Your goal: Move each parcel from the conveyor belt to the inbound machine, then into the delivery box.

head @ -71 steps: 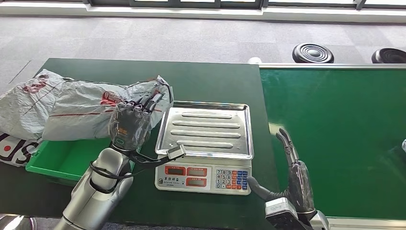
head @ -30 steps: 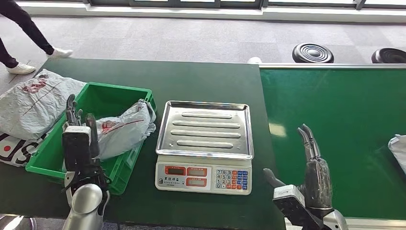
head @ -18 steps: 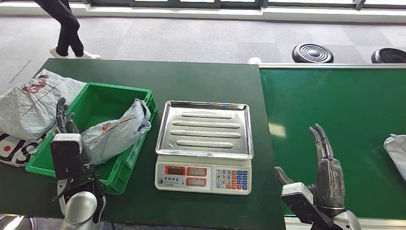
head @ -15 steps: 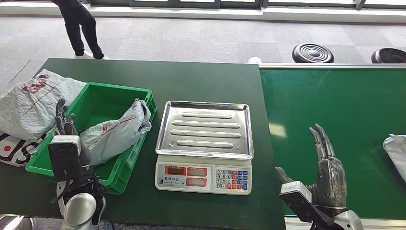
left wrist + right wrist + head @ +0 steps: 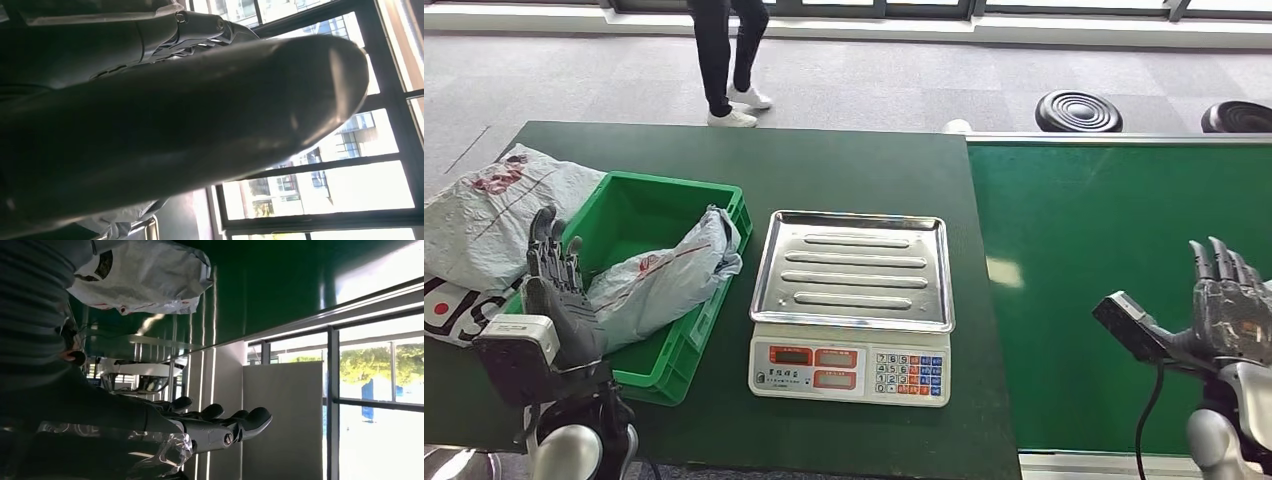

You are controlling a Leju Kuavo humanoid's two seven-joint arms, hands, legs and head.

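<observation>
A grey parcel [image 5: 664, 282] lies tilted inside the green delivery box [image 5: 670, 184], its top leaning on the box's right wall. My left hand [image 5: 552, 288] stands just outside the box's near left corner, fingers upright and apart, holding nothing. The scale [image 5: 854, 272] next to the box has a bare steel tray. My right hand [image 5: 1230, 298] hovers over the green conveyor belt [image 5: 1104, 240] at its right edge, fingers [image 5: 227, 426] stretched out with nothing in them. The right wrist view has another grey parcel [image 5: 145, 280] lying on the belt close to that hand.
Two more grey parcels [image 5: 494, 205] lie on the dark table [image 5: 844, 165] left of the box. A person's legs [image 5: 729, 60] stand at the table's far edge. Two black round stools [image 5: 1077, 110] sit on the floor beyond the belt.
My left hand let the parcel go into the box and drew back to its near corner. My right hand swung right across the belt. The person walked rightward behind the table.
</observation>
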